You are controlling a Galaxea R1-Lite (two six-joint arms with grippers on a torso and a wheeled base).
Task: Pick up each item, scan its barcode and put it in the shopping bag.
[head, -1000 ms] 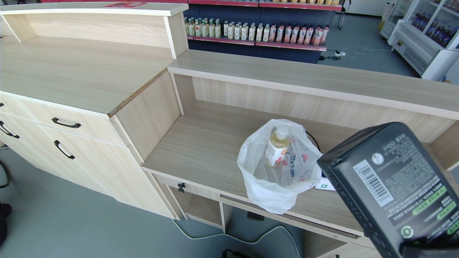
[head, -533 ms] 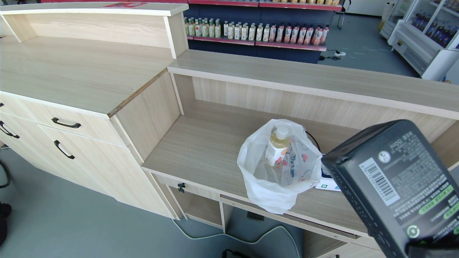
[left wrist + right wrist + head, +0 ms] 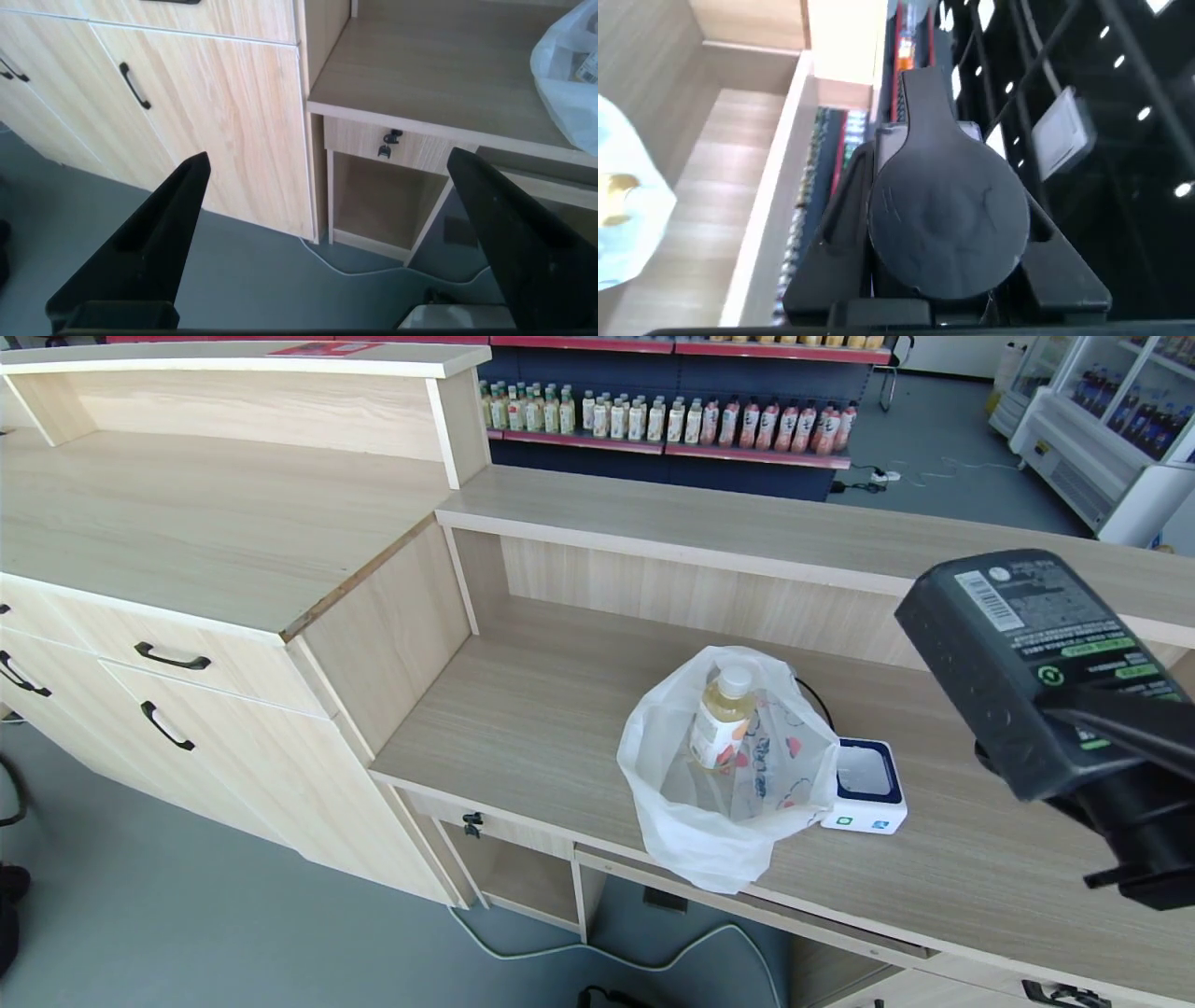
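My right gripper (image 3: 1111,733) is shut on a black container (image 3: 1018,644) with a white barcode label, held high above the right end of the counter. In the right wrist view the container (image 3: 948,215) sits between the fingers (image 3: 842,213). Lower and to the left of it, a white scanner (image 3: 864,786) with a dark blue rim rests on the counter. Against the scanner's left side stands the white shopping bag (image 3: 681,821), with a yellow drink bottle (image 3: 722,717) upright inside. My left gripper (image 3: 327,252) hangs open over the floor in front of the cabinets.
The wooden counter (image 3: 551,719) has a raised back ledge (image 3: 747,532) and a taller cabinet block (image 3: 187,523) to the left. A cable (image 3: 607,957) trails on the floor under the counter. Shelves of bottles (image 3: 672,420) and a fridge (image 3: 1111,429) stand beyond.
The right gripper has moved the black container back toward the ledge, tilting it flatter. The scanner it covered now shows beside the bag.
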